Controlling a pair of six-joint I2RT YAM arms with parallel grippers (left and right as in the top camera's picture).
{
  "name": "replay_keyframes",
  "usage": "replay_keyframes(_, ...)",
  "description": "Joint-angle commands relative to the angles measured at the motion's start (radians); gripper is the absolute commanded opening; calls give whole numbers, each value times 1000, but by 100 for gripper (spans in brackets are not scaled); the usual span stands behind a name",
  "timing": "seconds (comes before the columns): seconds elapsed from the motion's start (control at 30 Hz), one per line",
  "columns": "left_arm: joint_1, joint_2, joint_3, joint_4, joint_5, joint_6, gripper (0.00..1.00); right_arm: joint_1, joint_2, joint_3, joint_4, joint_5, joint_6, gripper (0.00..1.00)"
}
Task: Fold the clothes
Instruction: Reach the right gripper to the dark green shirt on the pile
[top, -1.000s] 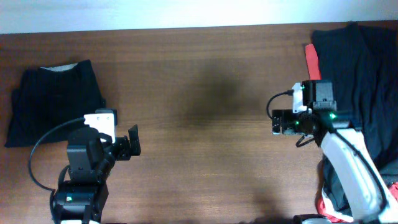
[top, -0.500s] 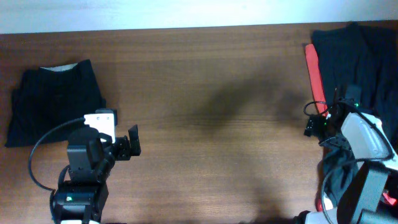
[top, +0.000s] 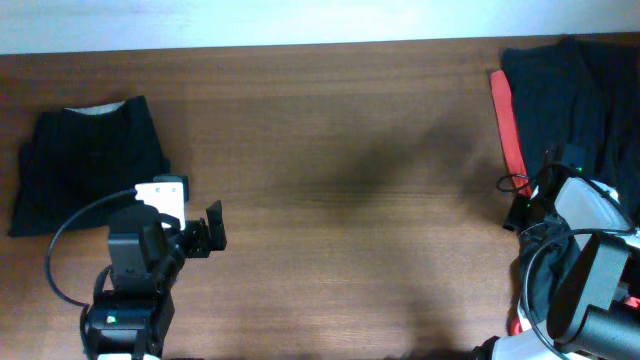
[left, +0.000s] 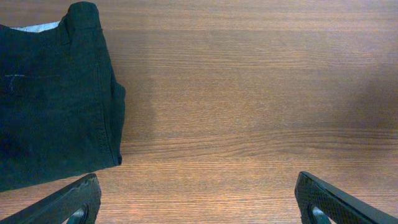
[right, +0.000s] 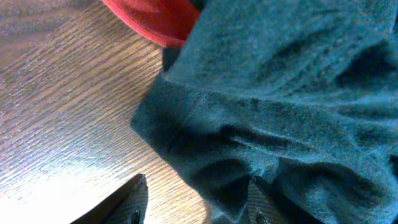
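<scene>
Clearly the step in hand is the pick-up of the next garment. The red shirt (top: 508, 130) lies as a narrow strip on the tabletop (top: 330, 120), and the loose heap of black clothes (top: 575, 90) touches it on the side away from the bare wood. Just past the robot-side end of that red shirt, the right claw (right: 196, 198) hangs low over the black hem. Its jaws stand partly apart and straddle the cloth edge, with wood showing beside one finger, so nothing looks pinched yet. Well apart from the red shirt, across the tabletop, a black garment (top: 90, 165) lies already folded. The left claw (left: 196, 190) hovers near it, spread wide and empty. Next, I judge, the right claw must clamp on the black hem alone, keeping clear of the red shirt, and then draw the piece onto bare wood for spreading.
</scene>
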Motion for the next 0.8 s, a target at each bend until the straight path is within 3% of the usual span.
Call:
replay_keyframes(0.0,5,1,21,1,3,16,99,-4,5,13,-4,9,7,53)
replay_keyframes(0.7,5,1,21,1,3,16,99,-5,6,-49,31,46,62,51)
replay_keyframes(0.77,5,1,21,1,3,16,99,-5,6,-49,31,46,62,46)
